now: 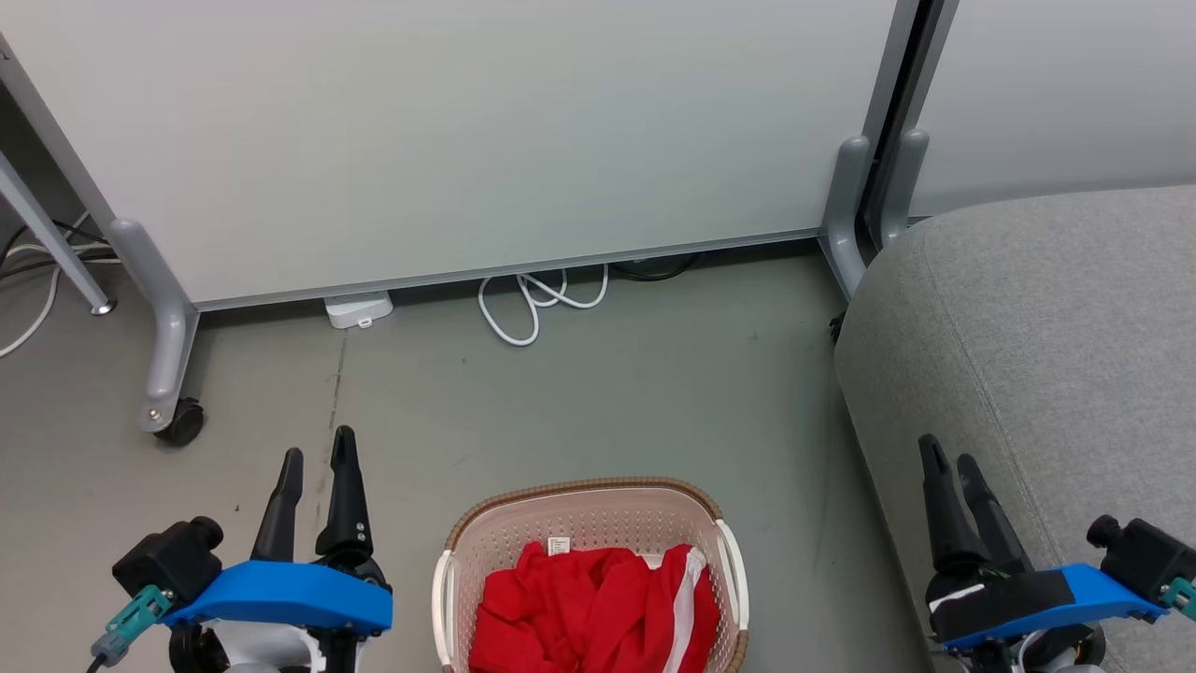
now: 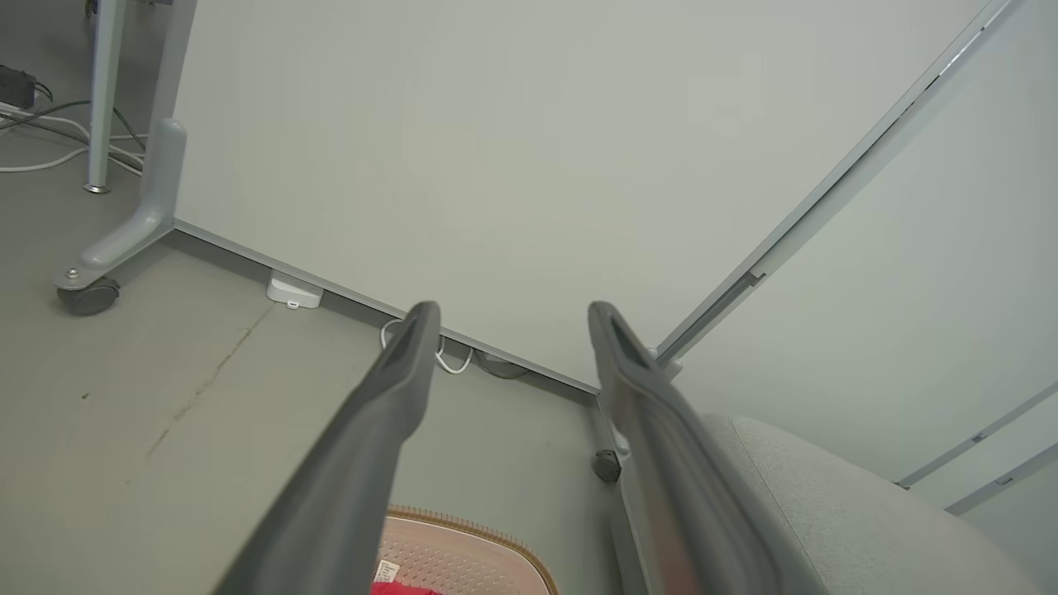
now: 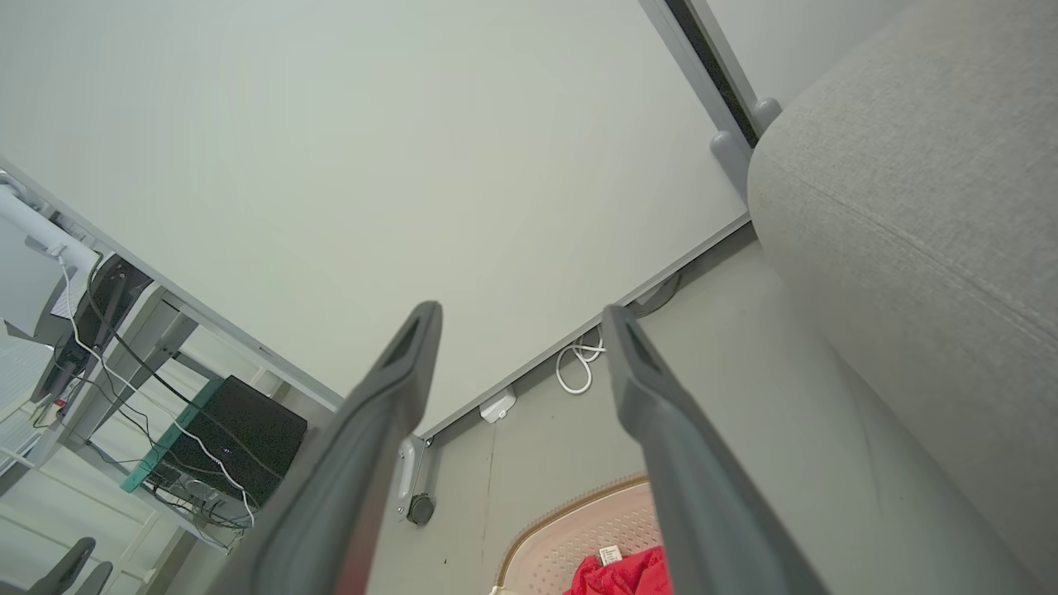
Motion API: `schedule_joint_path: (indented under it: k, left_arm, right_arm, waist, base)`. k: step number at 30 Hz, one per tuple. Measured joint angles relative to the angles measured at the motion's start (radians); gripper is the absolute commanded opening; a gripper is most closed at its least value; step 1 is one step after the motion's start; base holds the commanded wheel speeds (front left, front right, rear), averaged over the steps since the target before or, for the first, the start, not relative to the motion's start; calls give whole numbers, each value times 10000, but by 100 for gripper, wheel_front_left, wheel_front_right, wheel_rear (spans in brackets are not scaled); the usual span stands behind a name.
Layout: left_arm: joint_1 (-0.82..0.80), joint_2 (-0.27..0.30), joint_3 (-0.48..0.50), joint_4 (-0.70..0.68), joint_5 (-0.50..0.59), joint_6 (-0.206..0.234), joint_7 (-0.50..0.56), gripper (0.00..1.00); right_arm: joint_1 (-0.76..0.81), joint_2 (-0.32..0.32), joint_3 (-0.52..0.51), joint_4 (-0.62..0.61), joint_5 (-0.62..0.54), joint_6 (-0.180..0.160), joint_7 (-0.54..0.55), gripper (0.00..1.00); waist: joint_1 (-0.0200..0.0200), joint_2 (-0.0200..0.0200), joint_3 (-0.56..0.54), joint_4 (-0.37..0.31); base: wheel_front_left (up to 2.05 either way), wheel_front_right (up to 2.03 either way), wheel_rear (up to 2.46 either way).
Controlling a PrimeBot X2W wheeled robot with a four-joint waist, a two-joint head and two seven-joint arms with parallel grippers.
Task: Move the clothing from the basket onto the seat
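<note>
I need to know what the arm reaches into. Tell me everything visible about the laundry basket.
The small cream perforated plastic basket has a brown woven-look rim and white side handles. It stands upright on the grey floor, left of the light grey fabric sofa and apart from it. Crumpled bright red clothing with a white stripe lies inside, against its walls. The head view cuts off its near edge.

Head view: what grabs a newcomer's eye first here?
The bright red clothing heaped in the cream basket at bottom centre pops first. Next comes the big grey sofa on the right, then the left gripper and right gripper either side of the basket, fingers open.
</note>
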Motion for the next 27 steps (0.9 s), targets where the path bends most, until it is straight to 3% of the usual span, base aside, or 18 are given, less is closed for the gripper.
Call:
schedule_joint_path:
  k: [27]
  left_arm:
    - [-52, 148, -625, -17, 2892, 173, -713, 100]
  right_arm:
    - [-1, -19, 370, 19, -2949, 2, -713, 100]
  waist:
    - [0, 0, -26, 26]
  base:
    - [0, 0, 0]
